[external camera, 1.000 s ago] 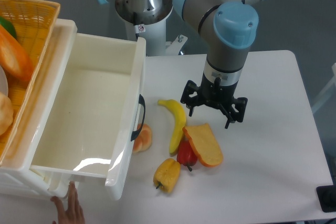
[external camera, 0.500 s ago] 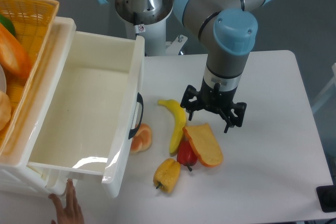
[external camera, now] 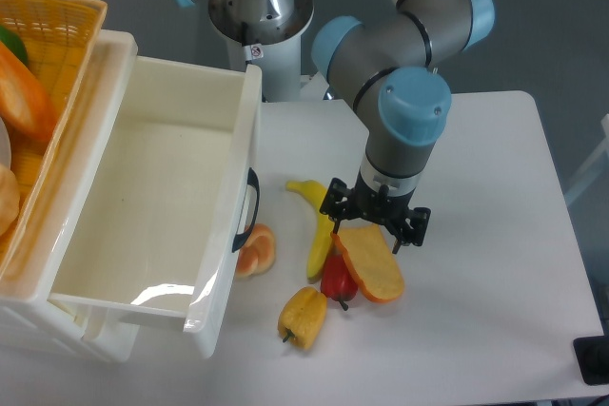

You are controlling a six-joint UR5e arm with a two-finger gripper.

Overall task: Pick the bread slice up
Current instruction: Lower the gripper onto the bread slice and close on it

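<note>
Bread slice: one flat tan-yellow toy slice with orange crust, on the white table, leaning on one red pepper.
Gripper: black two-finger claw, spread wide over the slice's upper end, holding nothing.
Other fruit: one yellow banana, one lumpy yellow bell pepper, one pale-orange citrus wedge.
White plastic bin: nothing visible inside.
Yellow woven basket: orange and green items, partly cropped.

Single arm bent at the elbow, wrist pointing straight down over the table. Gripper well above the table, fingers spread wide, jaws parted with nothing clamped between them. Blue joint caps facing camera.
</note>
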